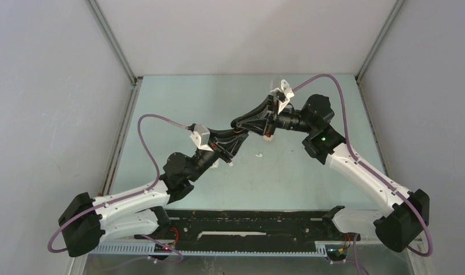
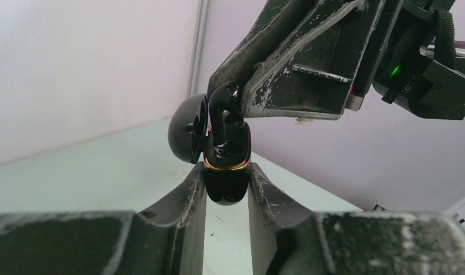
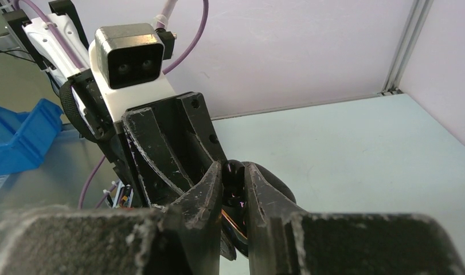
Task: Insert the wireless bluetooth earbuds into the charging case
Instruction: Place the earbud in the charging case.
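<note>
Left gripper (image 2: 227, 172) clamped on open black charging case (image 2: 225, 187); right gripper (image 3: 234, 179) pinches black earbud (image 2: 222, 107) at its mouth.

Two end effectors (image 2: 227, 186) (image 3: 234, 177), one black charging case (image 2: 225, 192), one black earbud (image 2: 223, 106), one blue bin (image 3: 20, 134).

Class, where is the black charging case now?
Left wrist view, centre: the black charging case is clamped between the left fingers, a black earbud at its top.

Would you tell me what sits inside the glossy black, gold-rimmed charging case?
A glossy black earbud pokes from the case, pinched by the right gripper. The sockets below its gold rim are hidden by its own wall.
</note>
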You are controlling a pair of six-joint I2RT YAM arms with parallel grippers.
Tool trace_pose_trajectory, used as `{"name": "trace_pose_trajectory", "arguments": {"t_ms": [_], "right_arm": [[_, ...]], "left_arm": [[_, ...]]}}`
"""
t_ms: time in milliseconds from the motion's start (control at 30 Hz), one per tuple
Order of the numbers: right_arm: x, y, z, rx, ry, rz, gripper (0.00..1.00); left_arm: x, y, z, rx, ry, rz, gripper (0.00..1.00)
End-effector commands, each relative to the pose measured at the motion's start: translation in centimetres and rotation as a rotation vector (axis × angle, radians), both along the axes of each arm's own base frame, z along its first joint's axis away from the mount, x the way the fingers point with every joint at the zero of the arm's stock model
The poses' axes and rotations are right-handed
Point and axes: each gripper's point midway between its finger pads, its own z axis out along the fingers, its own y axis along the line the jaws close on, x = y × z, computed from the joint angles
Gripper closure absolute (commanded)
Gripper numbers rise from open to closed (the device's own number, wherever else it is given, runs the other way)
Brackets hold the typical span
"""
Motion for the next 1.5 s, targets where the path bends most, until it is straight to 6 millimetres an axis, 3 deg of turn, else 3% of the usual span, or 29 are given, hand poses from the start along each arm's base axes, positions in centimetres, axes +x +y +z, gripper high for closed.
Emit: {"name": "trace_pose_trajectory", "arguments": {"t_ms": [0, 500, 967, 1467], "right_arm": [[0.1, 0.3, 0.1, 0.004, -0.027, -0.005, 1.0], [0.0, 0.5, -0.3, -0.01, -0.03, -0.003, 1.0], [0.2, 1.2, -2.3, -0.074, -0.043, -0.02, 0.98], [1.3, 0.9, -1.8, -0.043, 0.043, -0.079, 0.98]], "left_arm": [[0.2, 0.2, 3.2, -0.041, -0.063, 0.029, 1.0], [0.2, 0.2, 3.3, -0.043, -0.065, 0.032, 1.0], [0.1, 0.9, 3.1, -0.036, -0.081, 0.054, 1.0], [0.0, 1.6, 2.5, -0.021, -0.104, 0.079, 1.0]]}}
